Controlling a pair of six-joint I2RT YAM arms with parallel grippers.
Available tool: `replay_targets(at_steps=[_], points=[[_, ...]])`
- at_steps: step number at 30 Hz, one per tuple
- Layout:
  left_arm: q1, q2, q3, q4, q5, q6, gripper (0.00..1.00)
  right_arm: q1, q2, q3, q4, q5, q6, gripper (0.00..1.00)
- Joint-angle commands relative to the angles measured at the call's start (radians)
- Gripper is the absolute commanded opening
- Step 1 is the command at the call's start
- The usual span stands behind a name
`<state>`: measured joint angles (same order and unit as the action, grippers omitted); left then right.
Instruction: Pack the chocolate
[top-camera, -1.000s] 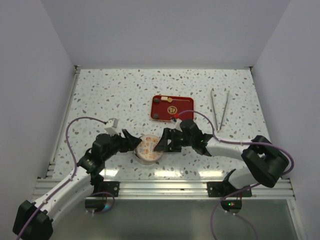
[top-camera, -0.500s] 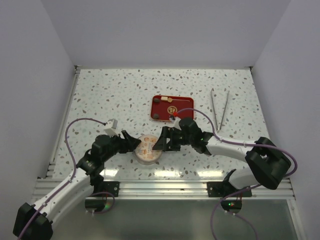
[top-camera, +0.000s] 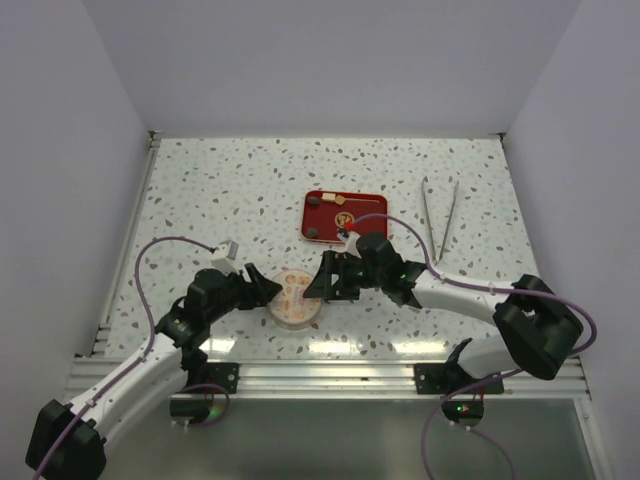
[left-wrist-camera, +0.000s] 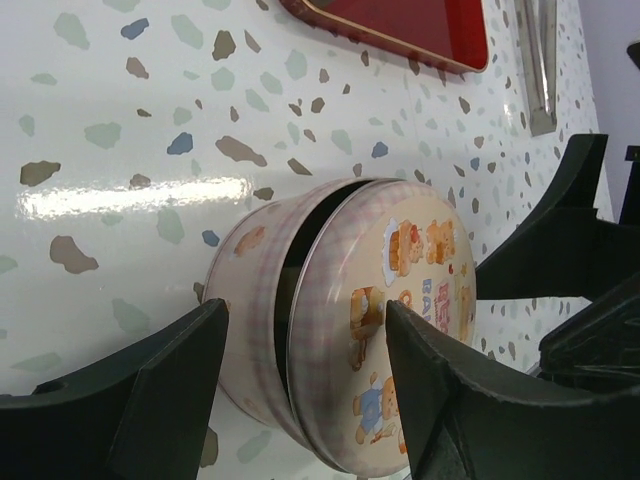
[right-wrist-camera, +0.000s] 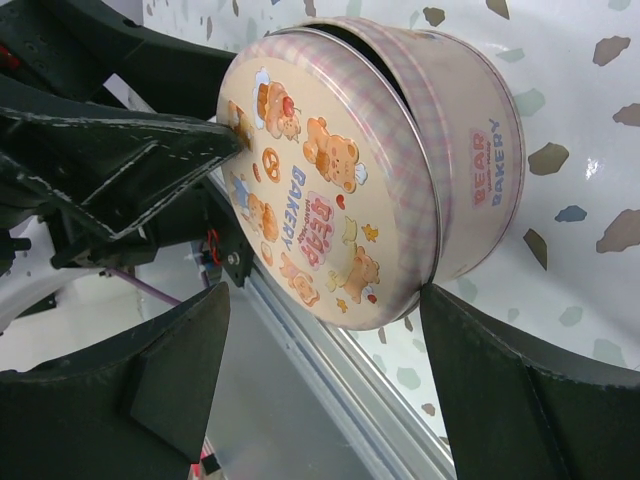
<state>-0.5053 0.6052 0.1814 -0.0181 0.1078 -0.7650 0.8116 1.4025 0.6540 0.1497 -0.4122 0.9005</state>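
Chocolate (top-camera: 343, 214): small pieces lying in the red tray (top-camera: 372, 207). Dark ones sit by its left corners and a paler one is nearer the middle. None of them is held.
Red tray: flat on the desk (top-camera: 220, 190), behind the tin and apart from it.
Tin (top-camera: 296, 298): round, pale pink check with cartoon bears. It stands at the near middle of the desk, between the two arms.
Lid (right-wrist-camera: 310, 230): printed "BEAR BAKERY". It sits askew on the tin body (right-wrist-camera: 470, 180), with a dark gap open along one side.
Left end effector (top-camera: 265, 290): at the tin's left side, fingers spread, with the tin and lid between them in the left wrist view. One fingertip (right-wrist-camera: 225, 135) meets the lid's printed face. I cannot tell whether the fingers clamp anything.
Right end effector (top-camera: 318, 285): at the tin's right side, released. Its fingers are spread wide either side of the tin; one is close to the lower rim and the other is clear of the lid.
Tweezers (top-camera: 440, 220): metal, lying far right on the desk, well apart from the tray.
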Motion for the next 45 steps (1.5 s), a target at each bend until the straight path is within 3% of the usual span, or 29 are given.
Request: replay_targets(at_steps=[1,15,25,45], points=[[0.004,0.010,-0.002,-0.014,0.023,0.024,0.69,0.004,0.004,0.044,-0.002,0.007,-0.005,0.80],[0.004,0.073,0.003,-0.011,-0.003,0.052,0.58,0.005,0.029,0.056,-0.024,0.015,-0.029,0.79],[0.004,0.117,0.013,0.001,-0.014,0.059,0.57,0.006,0.056,0.090,-0.036,0.013,-0.044,0.79],[0.004,0.186,0.006,0.003,-0.002,0.081,0.56,0.061,0.124,0.203,-0.366,0.260,-0.196,0.78]])
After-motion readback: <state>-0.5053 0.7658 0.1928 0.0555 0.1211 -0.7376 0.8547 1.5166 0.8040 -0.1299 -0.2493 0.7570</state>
